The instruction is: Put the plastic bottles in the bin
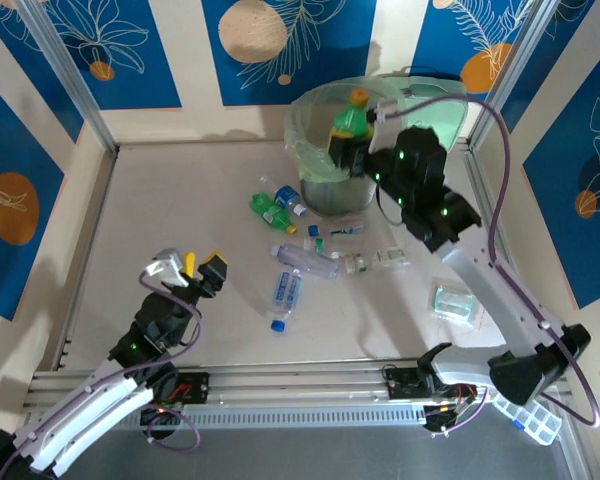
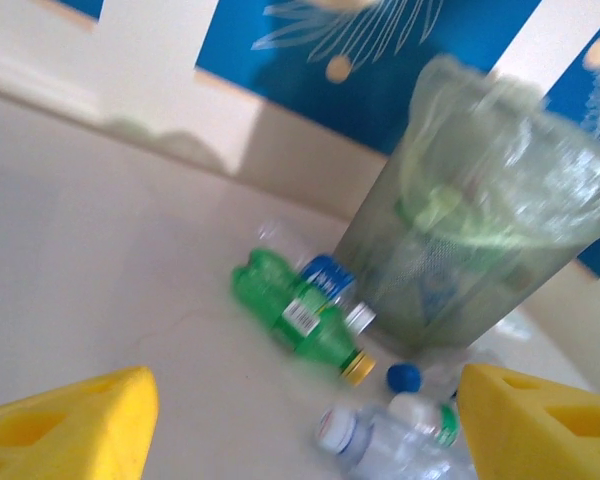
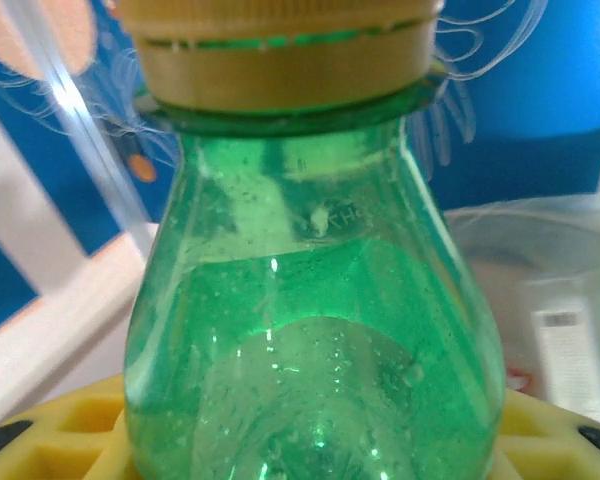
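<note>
Green bottle (image 3: 310,330) sits clamped in my right gripper (image 1: 360,150), close at the wrist; overhead shows it above the bin (image 1: 305,115). My left gripper (image 2: 300,420) gapes empty, facing bottles (image 2: 300,318).

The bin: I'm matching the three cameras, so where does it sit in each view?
Top external: bin far centre-right, right gripper holding a green bottle over it.
Left wrist: right half, behind lying bottles.
Right wrist: probably the pale bag at right, behind that bottle.
Shared landmark: blue leaf-patterned wall.
</note>
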Robot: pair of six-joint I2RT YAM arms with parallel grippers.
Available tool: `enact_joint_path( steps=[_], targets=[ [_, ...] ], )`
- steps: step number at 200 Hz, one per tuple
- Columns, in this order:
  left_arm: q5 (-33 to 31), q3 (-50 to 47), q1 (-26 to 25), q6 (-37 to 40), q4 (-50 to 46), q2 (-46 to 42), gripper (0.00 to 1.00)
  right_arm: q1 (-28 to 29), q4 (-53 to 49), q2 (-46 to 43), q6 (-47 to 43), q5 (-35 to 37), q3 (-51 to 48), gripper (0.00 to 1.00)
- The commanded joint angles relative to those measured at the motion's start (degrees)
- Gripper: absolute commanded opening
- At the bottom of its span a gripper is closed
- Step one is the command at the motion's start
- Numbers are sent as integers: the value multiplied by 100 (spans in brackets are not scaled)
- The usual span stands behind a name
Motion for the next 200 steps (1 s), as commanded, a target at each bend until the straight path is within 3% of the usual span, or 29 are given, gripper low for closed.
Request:
enact_joint_path(
  steps=[1,37,68,95,124,165,200],
  targets=[
    [-23,136,-31,-145,9,65,79,-366,-1306,726,-542,474,1198,42],
    [-45,112,-35,-132,-55,-92,79,-934,-2296,1872,-451,319,2621,43],
    [-69,126,-35,-174,-92,-81,79,-1241,-2482,2464,-226,-85,3023,44],
    [-75,132,-38,-196,-58,36,79,-1312,-2823,3090,-282,22,3602,44],
    [-69,158,-38,-193,-30,156,79,-1276,-3413,3977,-455,379,4549,44],
    [-89,219,-38,-223,-23,382,79,-1092,-4499,5397,-944,1578,6358,44],
    [-68,224,-37,-210,31,517,79,-1058,-4473,5838,-1087,2103,6484,49]
  ],
)
